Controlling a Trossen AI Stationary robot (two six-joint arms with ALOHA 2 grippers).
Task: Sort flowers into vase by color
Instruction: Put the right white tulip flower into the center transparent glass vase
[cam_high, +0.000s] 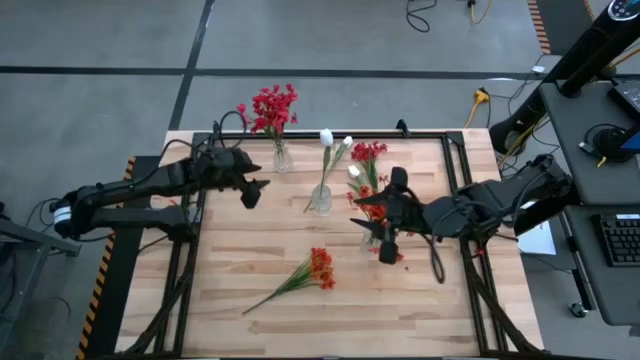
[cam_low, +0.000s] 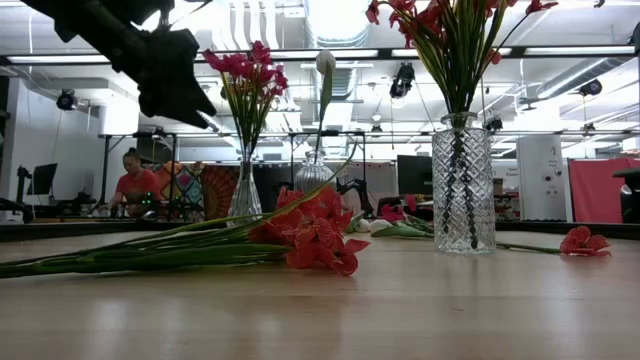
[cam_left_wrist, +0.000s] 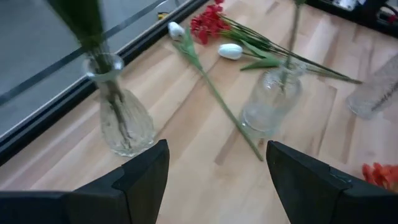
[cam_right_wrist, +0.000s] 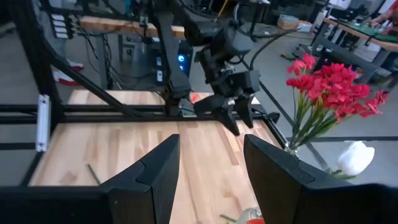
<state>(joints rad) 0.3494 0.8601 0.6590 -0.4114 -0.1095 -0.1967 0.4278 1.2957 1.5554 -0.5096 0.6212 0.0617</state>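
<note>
Three glass vases stand on the wooden table. The far-left vase (cam_high: 283, 158) holds crimson-red flowers (cam_high: 272, 108). The middle vase (cam_high: 322, 198) holds a white bud stem (cam_low: 325, 62). The right vase (cam_low: 463, 185) holds orange-red flowers (cam_low: 450, 25). An orange-red flower (cam_high: 315, 268) lies flat near the front. A red flower (cam_left_wrist: 208, 22) and white buds (cam_left_wrist: 230, 51) lie at the back. My left gripper (cam_high: 256, 192) hovers open to the left of the far-left vase. My right gripper (cam_high: 372, 215) hangs open high over the right vase, pointing toward the table's left.
Dark frame rails (cam_high: 190, 250) run along the table's left and right sides. There is bare wood (cam_high: 400, 310) at the front of the table. A person (cam_low: 133, 180) sits in the room far behind the table.
</note>
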